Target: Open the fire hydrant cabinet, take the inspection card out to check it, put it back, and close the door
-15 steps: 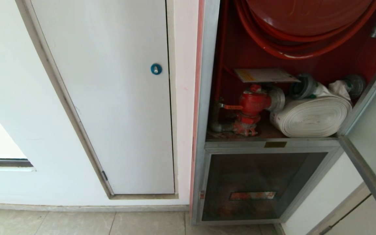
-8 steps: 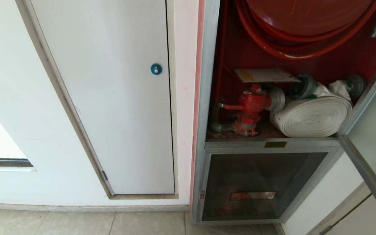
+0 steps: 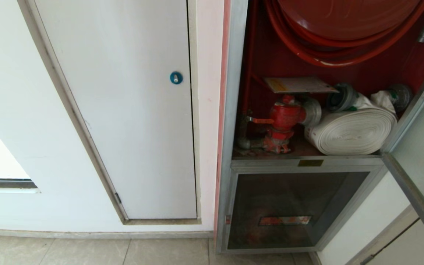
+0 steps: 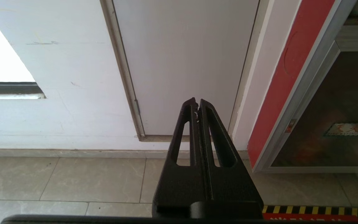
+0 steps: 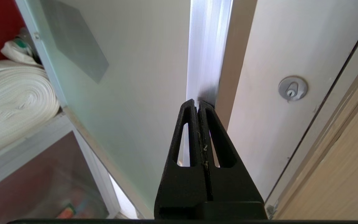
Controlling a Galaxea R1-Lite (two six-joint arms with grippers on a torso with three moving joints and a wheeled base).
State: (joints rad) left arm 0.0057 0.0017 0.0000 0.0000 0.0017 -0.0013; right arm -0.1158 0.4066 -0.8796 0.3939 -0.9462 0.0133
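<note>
While the head view is showing the fire hydrant cabinet (image 3: 234, 110) standing open with the door (image 3: 418, 154) swung out to the right, the inspection card (image 3: 298, 84) is lying flat above the red valve (image 3: 283, 117), long axis running left to right; it is looking light, thin and slick, so pinching its near edge seems best. In the left wrist view the left gripper (image 4: 197, 102) is held out nearly level, well above the floor (image 4: 73, 177), fingers pressed together and empty. In the right wrist view the right gripper (image 5: 196, 104) is pointing, fingers together and holding nothing, at the door's aluminium edge, beside the white rolled hose (image 5: 11, 102).
</note>
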